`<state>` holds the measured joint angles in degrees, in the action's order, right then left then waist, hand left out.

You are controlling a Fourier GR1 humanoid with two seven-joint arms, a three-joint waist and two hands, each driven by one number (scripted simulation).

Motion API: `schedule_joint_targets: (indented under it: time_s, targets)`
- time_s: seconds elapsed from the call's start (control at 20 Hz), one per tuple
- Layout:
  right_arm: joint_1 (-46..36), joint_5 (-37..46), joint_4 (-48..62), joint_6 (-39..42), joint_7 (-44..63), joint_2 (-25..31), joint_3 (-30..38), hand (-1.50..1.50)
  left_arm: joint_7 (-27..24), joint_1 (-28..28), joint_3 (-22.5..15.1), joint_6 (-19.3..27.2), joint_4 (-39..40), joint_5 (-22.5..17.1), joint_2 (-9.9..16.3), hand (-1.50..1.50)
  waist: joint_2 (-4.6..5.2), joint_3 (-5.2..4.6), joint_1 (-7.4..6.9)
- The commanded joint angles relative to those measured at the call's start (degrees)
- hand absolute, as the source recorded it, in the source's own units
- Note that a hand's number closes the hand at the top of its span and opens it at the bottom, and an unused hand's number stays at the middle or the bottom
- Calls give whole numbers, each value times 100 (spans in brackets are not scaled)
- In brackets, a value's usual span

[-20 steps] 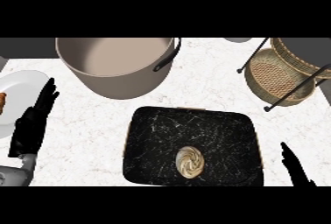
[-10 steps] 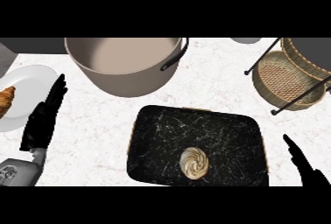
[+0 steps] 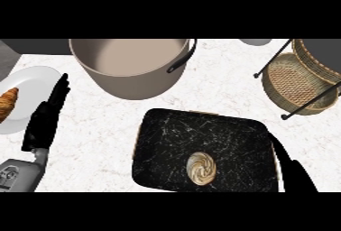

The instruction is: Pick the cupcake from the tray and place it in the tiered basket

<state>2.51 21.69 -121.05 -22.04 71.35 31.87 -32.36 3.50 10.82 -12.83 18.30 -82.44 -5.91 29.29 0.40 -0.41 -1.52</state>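
cupcake (image 3: 200, 168) sits on the black tray (image 3: 220, 135), in the lower middle of the frame, near the tray's bottom edge. from above it looks like a round swirl of pale frosting. nothing is touching it. so the picking up has not begun, and all of the job is left to do.

the right hand (image 3: 296, 173) shows at the lower right of the frame. its fingers are straight and it holds nothing. it lies over the right edge of the tray, near the cupcake but apart from it. i think this is the hand that will go for the cupcake, since it is the closer one.

the left hand (image 3: 47, 119) is at the left of the frame, fingers straight and pointing up, holding nothing. it rests beside a white plate (image 3: 30, 81) with a croissant (image 3: 6, 104) on it, well apart from the tray.

the tiered basket (image 3: 296, 83) is at the upper right of the frame. it is woven and sits in a dark wire stand. the part that shows has no cupcake in it.

a big grey pot (image 3: 133, 67) with a black handle stands at the top middle, between the plate and the basket.

what is left: the hand has to close on the cupcake, lift it off the tray, carry it up and to the right, and set it down in the basket.
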Motion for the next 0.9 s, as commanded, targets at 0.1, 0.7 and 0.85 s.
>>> schedule_joint_targets:
  time_s: [0.1,0.7,0.85]
  targets:
    - [-341,222,394,560,1388,-564,-88,-150,-230,-95,157,-154,167,-102,-22,0,-25,7,79]
    - [-353,1635,1206,1208,1389,-1815,-482,-150,-271,-196,263,-235,169,-31,-6,0,-52,11,147]
    - [-629,1701,1064,1830,1389,-2025,-33,-150,-139,-42,216,-41,174,127,-142,0,-48,14,187]
